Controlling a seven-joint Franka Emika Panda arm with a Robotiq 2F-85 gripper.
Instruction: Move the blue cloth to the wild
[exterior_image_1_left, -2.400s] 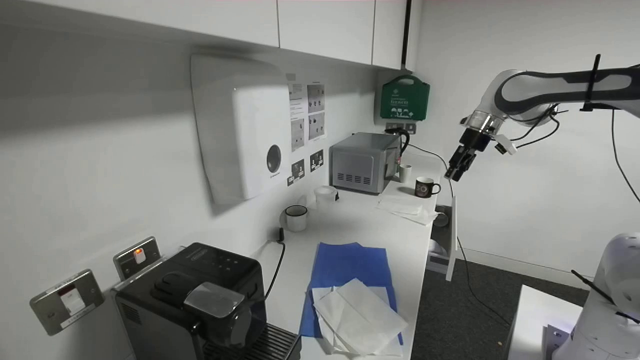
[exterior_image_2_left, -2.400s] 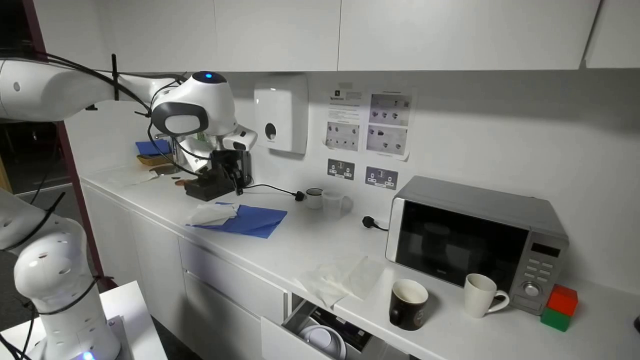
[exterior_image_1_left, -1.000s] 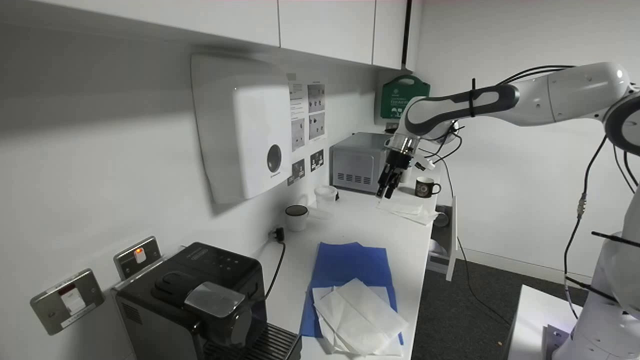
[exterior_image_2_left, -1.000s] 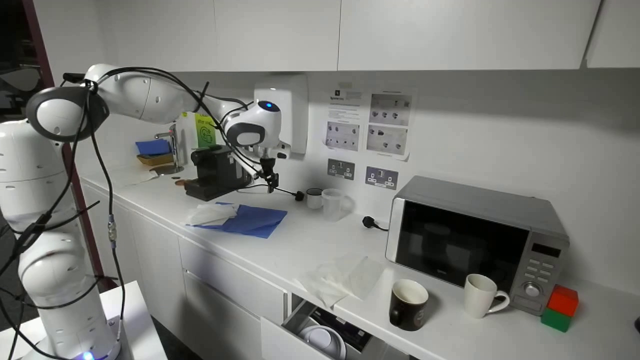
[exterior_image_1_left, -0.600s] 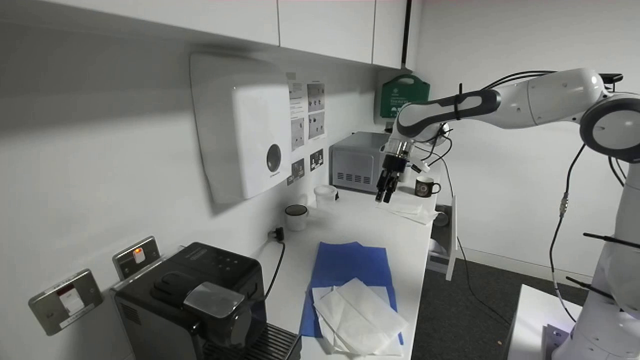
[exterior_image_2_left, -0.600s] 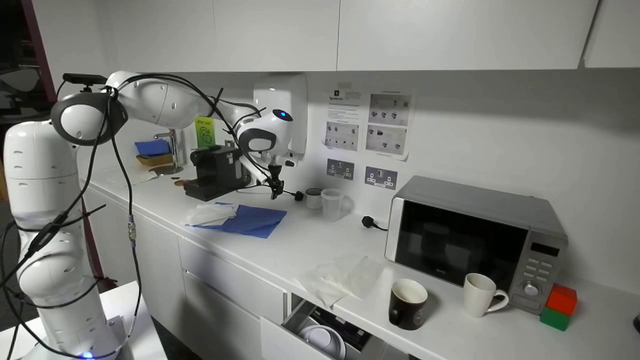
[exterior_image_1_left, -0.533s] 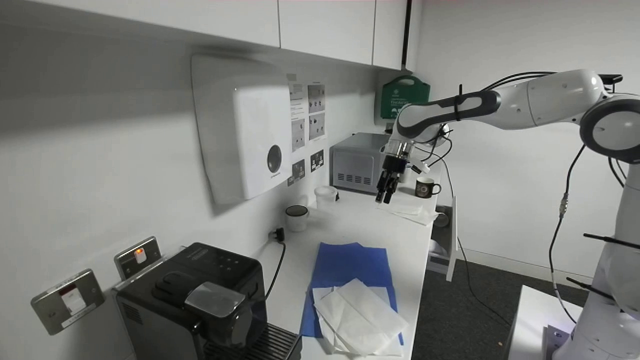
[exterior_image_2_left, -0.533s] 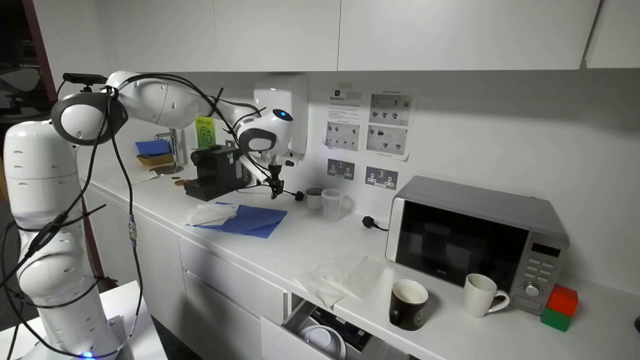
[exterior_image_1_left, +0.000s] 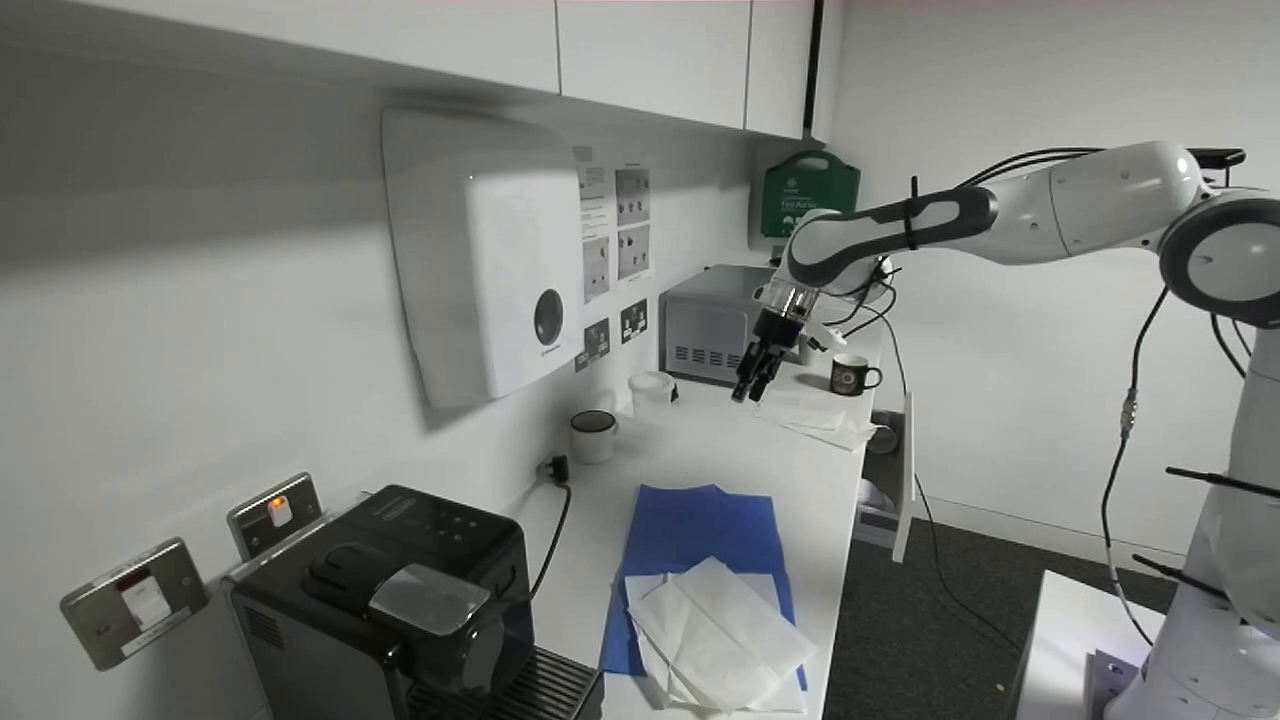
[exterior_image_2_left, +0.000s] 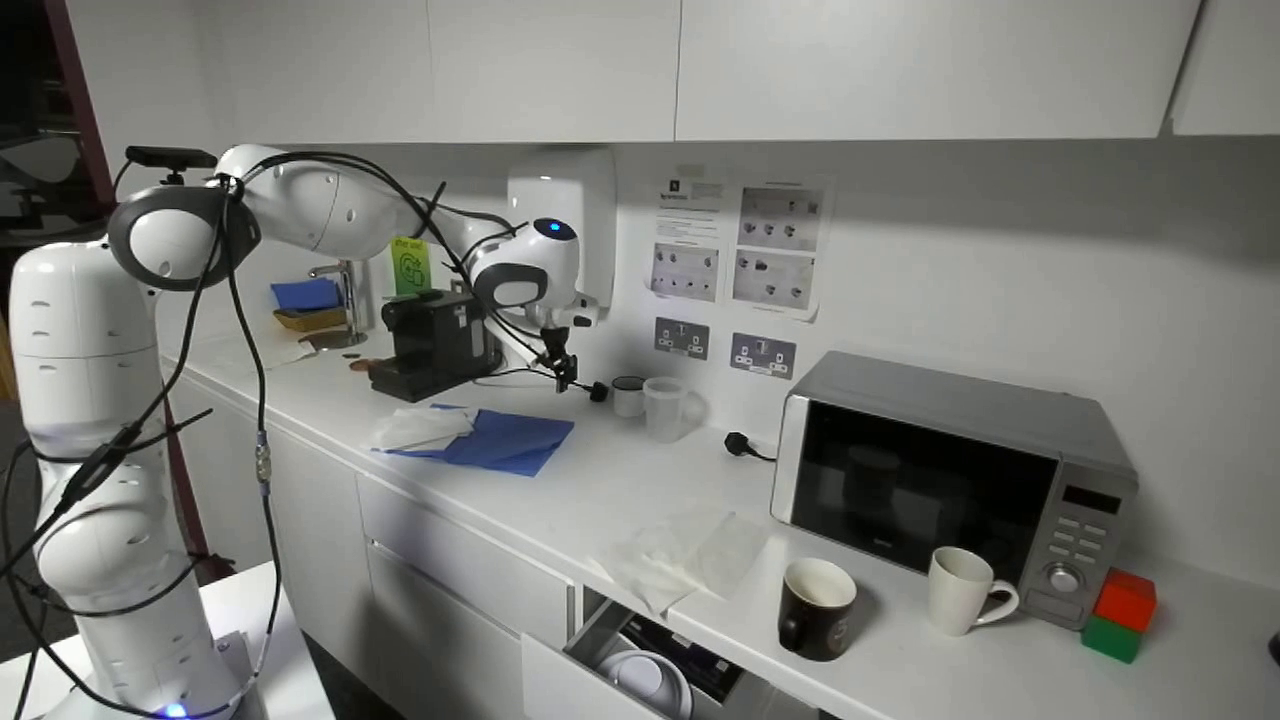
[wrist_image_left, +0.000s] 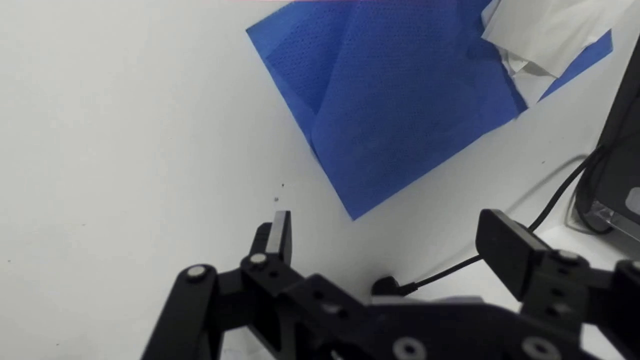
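Note:
The blue cloth lies flat on the white counter in both exterior views. In the wrist view the cloth fills the upper middle, with one corner pointing down toward the space between the fingers and a fold along its left edge. White paper sheets lie on its part by the coffee machine and hide some of it; they also show in the wrist view. My gripper is open and empty. It hangs above the counter in both exterior views, apart from the cloth.
A black coffee machine with a cable stands by the cloth. A white mug and a clear tub stand along the wall. A microwave, black mug, crinkled white sheet and open drawer are farther along.
The arm has swung in over the counter from the floor side and lowered a little. In the last half second the gripper shifted slightly. The cloth and white sheets have not moved.

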